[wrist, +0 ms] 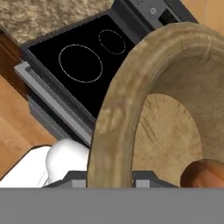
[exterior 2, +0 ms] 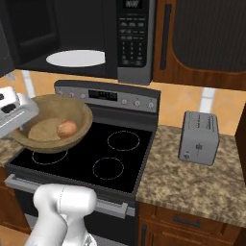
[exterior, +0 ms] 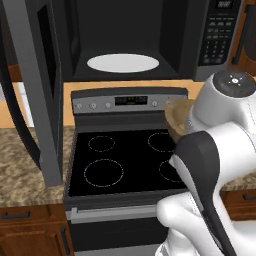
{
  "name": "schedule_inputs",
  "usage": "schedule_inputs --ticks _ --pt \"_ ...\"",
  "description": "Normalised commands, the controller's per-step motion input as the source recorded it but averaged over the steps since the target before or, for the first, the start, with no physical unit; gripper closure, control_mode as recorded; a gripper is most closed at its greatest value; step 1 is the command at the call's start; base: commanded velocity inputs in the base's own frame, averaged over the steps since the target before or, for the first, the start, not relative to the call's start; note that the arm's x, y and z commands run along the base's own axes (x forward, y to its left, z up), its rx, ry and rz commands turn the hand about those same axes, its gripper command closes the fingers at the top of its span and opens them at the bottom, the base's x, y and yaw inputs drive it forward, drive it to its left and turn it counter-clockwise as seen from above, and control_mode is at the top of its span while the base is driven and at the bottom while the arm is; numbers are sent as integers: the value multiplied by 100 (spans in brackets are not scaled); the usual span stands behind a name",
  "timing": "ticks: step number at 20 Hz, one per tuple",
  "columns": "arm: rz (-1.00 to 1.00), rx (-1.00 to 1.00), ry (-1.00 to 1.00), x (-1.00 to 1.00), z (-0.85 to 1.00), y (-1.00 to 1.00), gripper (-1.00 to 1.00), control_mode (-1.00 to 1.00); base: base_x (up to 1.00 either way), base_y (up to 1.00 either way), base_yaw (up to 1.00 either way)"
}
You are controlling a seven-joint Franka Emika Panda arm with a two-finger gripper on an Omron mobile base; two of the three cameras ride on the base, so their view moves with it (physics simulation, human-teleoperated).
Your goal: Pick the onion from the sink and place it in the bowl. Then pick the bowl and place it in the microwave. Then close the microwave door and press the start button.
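Pincer point(wrist: 109, 181) clamped on the near rim of the bowl point(exterior 2: 50, 125), one finger either side of the wall. Bowl is up in the air over the left half of the stove point(exterior 2: 96, 153), clear of the glass, below the microwave point(exterior 2: 81, 33). Onion point(exterior 2: 67, 128) sits inside the bowl, on its floor. Microwave door point(exterior: 42, 90) hangs open left of the stove; white turntable plate point(exterior: 123, 63) is bare inside the cavity. Toaster point(exterior 2: 198, 138) stands on the countertop point(exterior 2: 192, 180) right of the stove.
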Motion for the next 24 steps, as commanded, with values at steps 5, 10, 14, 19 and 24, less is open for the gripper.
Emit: schedule_inputs --ticks 5,10,14,19,24 --pt "44 -29 -23 -1 88 0 100 -100 0 0 0" --pt "34 -19 -13 16 36 -1 100 -100 0 0 0" --pt "22 -11 0 63 0 0 100 -100 0 0 0" --pt "16 -13 -1 72 3 0 100 -100 0 0 0" --pt "14 -12 0 90 8 0 100 -100 0 0 0"
